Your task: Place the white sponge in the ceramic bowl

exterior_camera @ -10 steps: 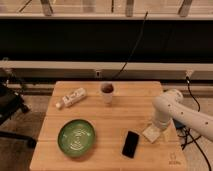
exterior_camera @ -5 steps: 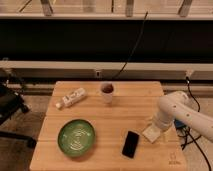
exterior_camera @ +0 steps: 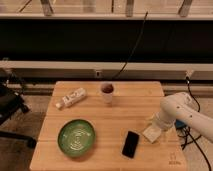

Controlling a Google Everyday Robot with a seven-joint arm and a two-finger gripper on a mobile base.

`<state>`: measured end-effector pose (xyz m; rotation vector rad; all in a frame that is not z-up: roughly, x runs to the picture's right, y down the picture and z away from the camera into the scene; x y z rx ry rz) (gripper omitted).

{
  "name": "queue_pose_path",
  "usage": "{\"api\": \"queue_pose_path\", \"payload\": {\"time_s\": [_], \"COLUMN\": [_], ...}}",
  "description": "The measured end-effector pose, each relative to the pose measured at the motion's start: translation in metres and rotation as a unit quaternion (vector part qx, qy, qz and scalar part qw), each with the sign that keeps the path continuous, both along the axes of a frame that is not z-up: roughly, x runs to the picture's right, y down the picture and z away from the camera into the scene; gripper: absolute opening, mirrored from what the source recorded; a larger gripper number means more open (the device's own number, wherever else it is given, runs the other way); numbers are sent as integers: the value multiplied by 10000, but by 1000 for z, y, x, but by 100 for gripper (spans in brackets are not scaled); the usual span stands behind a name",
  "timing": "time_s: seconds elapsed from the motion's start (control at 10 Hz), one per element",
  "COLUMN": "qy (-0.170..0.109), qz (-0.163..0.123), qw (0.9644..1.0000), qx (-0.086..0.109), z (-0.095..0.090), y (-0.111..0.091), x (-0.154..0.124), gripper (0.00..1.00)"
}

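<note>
The white sponge [exterior_camera: 152, 133] lies on the wooden table [exterior_camera: 100, 117] near its right edge. My gripper [exterior_camera: 159, 123] hangs from the white arm [exterior_camera: 176, 108] that reaches in from the right. It is directly over the sponge's far right part and is open, not touching it. The green ceramic bowl [exterior_camera: 76, 137] with pale swirl lines sits at the front left of the table, well away from the gripper, with nothing in it.
A black phone [exterior_camera: 131, 144] lies just left of the sponge, between it and the bowl. A white cup with dark contents [exterior_camera: 107, 92] stands at the back centre. A white labelled bottle [exterior_camera: 71, 98] lies at the back left. A dark chair [exterior_camera: 10, 102] stands off the table's left side.
The arm's elbow has shifted a little to the right and down over the sponge. The sponge, the phone and the bowl have stayed where they were.
</note>
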<state>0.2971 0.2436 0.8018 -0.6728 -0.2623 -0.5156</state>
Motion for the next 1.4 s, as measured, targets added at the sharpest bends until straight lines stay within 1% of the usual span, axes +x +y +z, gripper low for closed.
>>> {"api": "queue_pose_path", "payload": {"time_s": [0.2, 0.3, 0.5, 0.8, 1.0, 1.1, 1.3, 1.4], "qy": [9, 7, 7, -23, -23, -17, -15, -37], "qz": [-46, -68, -116, -145, -155, -161, -165, -176], "qw": [10000, 10000, 9999, 9999, 9999, 9999, 9999, 9998], "qx": [8, 3, 6, 6, 19, 6, -21, 27], "z": [9, 12, 15, 16, 14, 13, 11, 7], "y": [3, 4, 5, 5, 3, 3, 4, 0], "x": [4, 5, 6, 6, 7, 7, 8, 8], "gripper": [80, 75, 58, 27, 5, 1, 0, 0]}}
